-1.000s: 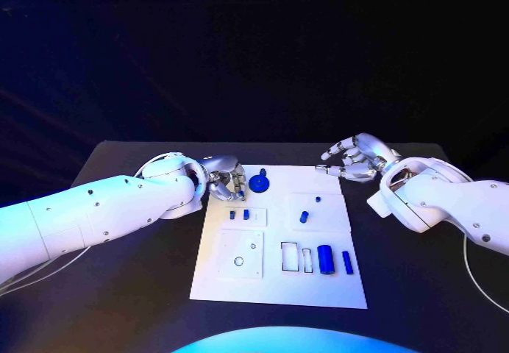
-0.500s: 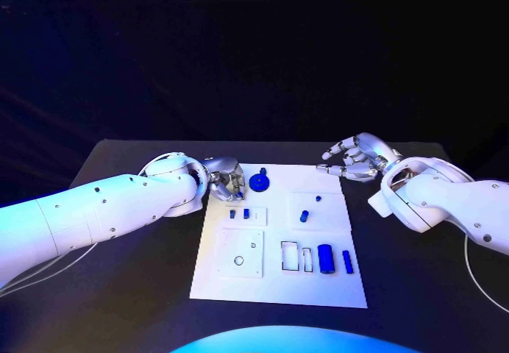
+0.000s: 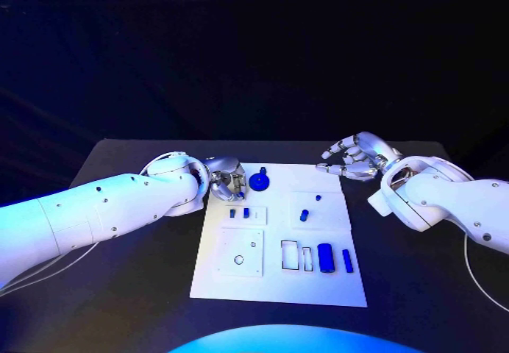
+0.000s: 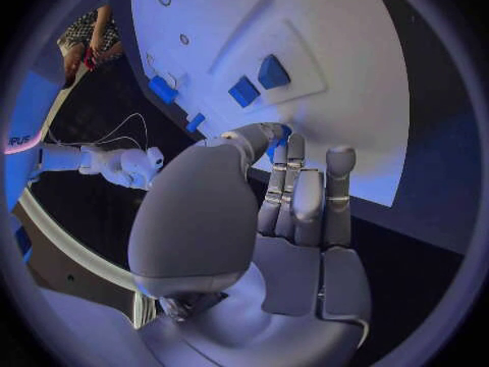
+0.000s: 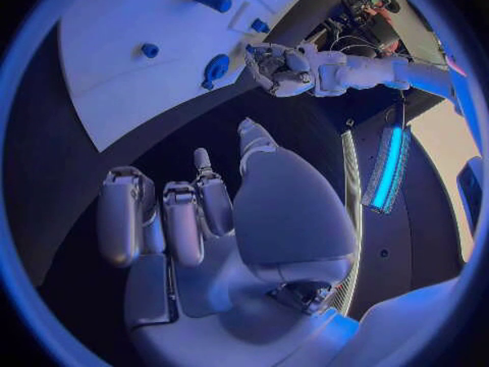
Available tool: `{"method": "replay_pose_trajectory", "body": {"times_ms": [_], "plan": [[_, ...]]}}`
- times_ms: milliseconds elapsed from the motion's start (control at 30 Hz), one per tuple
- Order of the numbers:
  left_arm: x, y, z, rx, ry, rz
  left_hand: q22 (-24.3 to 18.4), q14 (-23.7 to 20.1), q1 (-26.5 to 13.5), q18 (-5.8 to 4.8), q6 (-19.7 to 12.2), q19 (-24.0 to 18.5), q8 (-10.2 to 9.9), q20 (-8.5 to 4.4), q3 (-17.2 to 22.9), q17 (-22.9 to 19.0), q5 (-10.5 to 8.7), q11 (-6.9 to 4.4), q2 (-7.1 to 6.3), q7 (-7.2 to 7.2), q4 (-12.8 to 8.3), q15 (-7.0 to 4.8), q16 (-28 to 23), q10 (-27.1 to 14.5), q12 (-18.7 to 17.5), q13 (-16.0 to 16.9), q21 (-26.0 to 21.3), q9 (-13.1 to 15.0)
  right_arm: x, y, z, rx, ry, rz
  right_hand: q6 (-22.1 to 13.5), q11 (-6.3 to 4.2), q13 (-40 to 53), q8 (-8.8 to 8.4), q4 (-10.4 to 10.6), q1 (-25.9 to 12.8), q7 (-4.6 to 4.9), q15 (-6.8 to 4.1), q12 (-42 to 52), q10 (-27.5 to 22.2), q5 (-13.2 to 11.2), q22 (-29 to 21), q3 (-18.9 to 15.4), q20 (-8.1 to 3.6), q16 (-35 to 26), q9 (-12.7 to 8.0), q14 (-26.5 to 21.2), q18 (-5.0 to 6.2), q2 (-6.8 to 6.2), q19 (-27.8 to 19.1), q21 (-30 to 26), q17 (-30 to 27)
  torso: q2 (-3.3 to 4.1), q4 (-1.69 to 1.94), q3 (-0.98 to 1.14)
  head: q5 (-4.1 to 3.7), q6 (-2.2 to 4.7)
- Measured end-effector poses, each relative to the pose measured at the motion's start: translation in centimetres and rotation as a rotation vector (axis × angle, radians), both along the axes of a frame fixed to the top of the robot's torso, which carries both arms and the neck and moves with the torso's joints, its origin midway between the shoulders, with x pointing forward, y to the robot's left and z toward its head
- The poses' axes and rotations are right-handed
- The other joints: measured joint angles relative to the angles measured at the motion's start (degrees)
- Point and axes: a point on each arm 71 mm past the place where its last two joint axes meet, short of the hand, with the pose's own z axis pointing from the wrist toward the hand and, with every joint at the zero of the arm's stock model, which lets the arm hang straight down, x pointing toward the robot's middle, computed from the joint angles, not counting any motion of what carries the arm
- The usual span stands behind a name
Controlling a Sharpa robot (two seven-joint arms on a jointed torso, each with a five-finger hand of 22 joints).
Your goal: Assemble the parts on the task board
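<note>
Left hand [image 3: 225, 185] sits at the task board's [image 3: 278, 287] 10 o'clock corner, fingers curled; can't tell if it's holding anything. Right hand [image 3: 355, 158] hovers empty, half-open, near 1 o'clock. Several parts [image 3: 326, 259] look unplaced, plenty left.

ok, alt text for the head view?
A white task board lies on a black table, small blue parts on it. The left hand reaches over its far left corner; the right hand hovers past its far right corner.
</note>
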Motion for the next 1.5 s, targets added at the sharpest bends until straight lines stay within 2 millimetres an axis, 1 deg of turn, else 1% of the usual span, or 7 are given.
{"method": "replay_pose_trajectory", "body": {"times_ms": [167,233,267,467,833,1100,1500], "plan": [[-0.15,-0.18,-0.06,0.001,0.006,-0.008,-0.06,0.00,0.00,-0.01,0.17,0.00,-0.01,0.00,0.00,0.00,0.00,-0.21,0.00,-0.17,0.00,0.00,0.00,0.21,0.00,0.00,0.00,-0.03,0.01,0.02,0.00,0.000,0.000,0.000,0.00,0.00,0.00,0.00,0.00,0.00,0.00,0.00,0.00,0.00,0.00,0.00,0.00,0.00,0.00,0.00,0.00,0.00,0.00,0.00,0.00,0.02,-0.01,0.01,-0.03,0.00,0.00],[-0.25,-0.29,-0.11,0.001,0.008,-0.012,-0.01,0.00,0.00,0.01,0.22,0.22,-0.02,0.22,0.00,0.06,-0.01,0.01,0.00,-0.20,0.00,0.00,0.00,0.45,0.00,0.00,0.00,-0.03,0.02,0.03,0.00,0.000,0.000,0.000,0.00,0.00,0.00,0.00,0.00,0.00,0.00,0.00,0.00,0.00,0.00,-0.01,0.00,0.00,0.00,0.00,0.00,0.00,0.00,0.00,0.00,0.02,-0.01,0.02,-0.03,0.00,0.00],[-0.28,-0.32,-0.10,0.001,0.009,-0.013,0.15,0.13,0.00,0.01,0.34,0.25,-0.03,0.17,0.00,0.15,-0.01,-0.18,0.00,-0.10,0.00,-0.13,0.01,0.64,0.00,0.00,0.22,-0.02,0.02,0.03,0.01,0.000,0.000,0.000,0.00,0.00,0.00,0.00,0.00,0.00,0.00,0.00,0.00,0.00,0.00,-0.01,0.00,0.00,0.00,0.00,0.00,0.00,0.00,0.00,0.00,0.02,-0.01,0.03,-0.03,-0.01,0.00],[-0.37,-0.34,-0.05,0.000,0.009,-0.013,0.41,0.20,0.00,0.00,0.73,0.42,-0.20,0.00,-0.16,0.36,-0.02,-0.20,0.00,-0.12,-0.16,-0.20,0.23,1.03,-0.22,0.00,0.35,0.23,0.02,0.03,0.01,0.000,0.000,0.000,0.00,0.00,0.00,0.00,0.00,0.00,0.00,0.00,0.00,0.00,0.00,-0.01,0.00,0.00,0.00,0.00,0.00,0.00,0.00,0.00,0.00,0.01,0.02,0.04,-0.07,-0.07,0.07],[-0.33,-0.38,-0.08,0.001,0.010,-0.010,0.40,0.20,0.00,0.00,0.72,0.42,-0.20,0.00,-0.16,0.35,-0.07,-0.20,0.00,-0.12,-0.16,-0.20,0.22,1.04,-0.22,0.00,0.35,0.24,0.02,0.02,0.00,0.000,0.000,0.000,0.00,0.00,0.00,0.00,0.00,0.00,0.00,0.00,0.00,0.00,0.00,-0.01,0.00,0.00,0.00,0.00,0.00,0.00,0.00,0.00,0.00,0.00,0.02,0.03,-0.04,-0.08,0.00],[-0.04,-0.46,-0.38,0.010,0.015,-0.005,0.22,0.20,-0.04,0.00,0.72,0.42,-0.35,0.00,-0.15,0.07,-0.07,-0.20,-0.05,-0.12,-0.15,-0.20,0.22,1.03,-0.49,0.01,0.35,0.24,0.00,0.02,-0.01,0.000,0.000,0.000,0.00,0.00,0.00,0.00,0.00,0.00,0.00,0.00,0.00,0.00,0.00,-0.02,0.00,0.00,0.00,0.00,0.00,0.00,0.00,0.00,0.00,0.00,0.01,0.01,0.03,-0.08,-0.01],[0.03,-0.57,-0.61,0.011,0.021,-0.013,0.08,0.20,-0.38,0.00,0.71,0.41,-0.35,0.00,0.02,0.00,-0.05,-0.20,-0.39,-0.12,-0.32,-0.20,0.22,1.03,-0.82,0.01,0.35,0.30,0.00,-0.03,0.00,0.000,0.000,0.000,0.00,0.00,-0.01,0.00,0.00,0.00,0.00,0.00,0.00,0.00,0.00,0.03,0.00,0.00,0.00,0.00,0.00,0.00,0.00,0.00,0.00,-0.01,0.02,-0.01,0.00,-0.20,-0.08]]}}
